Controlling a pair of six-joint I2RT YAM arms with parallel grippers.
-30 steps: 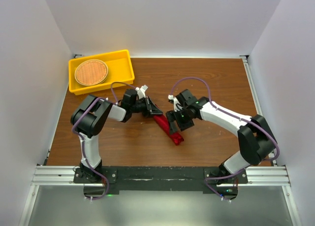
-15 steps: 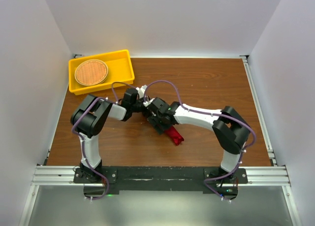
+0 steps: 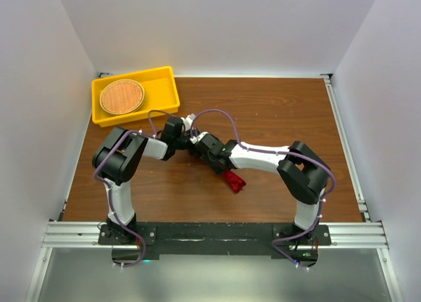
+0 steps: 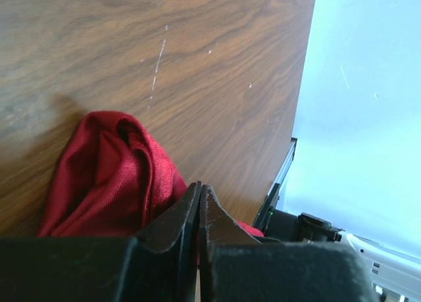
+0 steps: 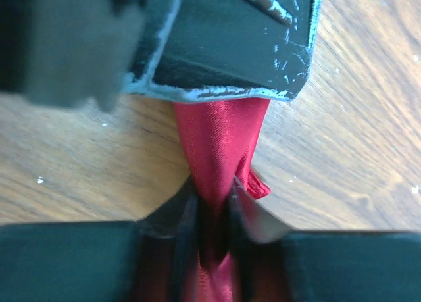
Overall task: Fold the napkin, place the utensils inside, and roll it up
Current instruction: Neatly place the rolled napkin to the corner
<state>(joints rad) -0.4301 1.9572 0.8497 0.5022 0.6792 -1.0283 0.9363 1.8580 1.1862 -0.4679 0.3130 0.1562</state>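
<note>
The red napkin (image 3: 232, 181) lies bunched into a narrow strip on the wooden table, only its lower end showing past the arms from above. My left gripper (image 3: 195, 142) holds its jaws together on the upper end, with red cloth (image 4: 112, 177) bulging beside the left gripper (image 4: 199, 185). My right gripper (image 3: 209, 154) sits right against it. In the right wrist view the napkin (image 5: 217, 144) runs taut from under the left fingers (image 5: 223, 39) into my right gripper (image 5: 212, 187), which is shut on it. The utensils are out of view.
A yellow bin (image 3: 170, 85) stands at the table's back left with a round woven mat (image 3: 122, 96) inside. The table's right edge and a pale wall (image 4: 368, 85) lie beyond the napkin in the left wrist view.
My right gripper swung left along the napkin to meet the left gripper and closed on the cloth. The left arm stayed put, its jaws easing slightly.
</note>
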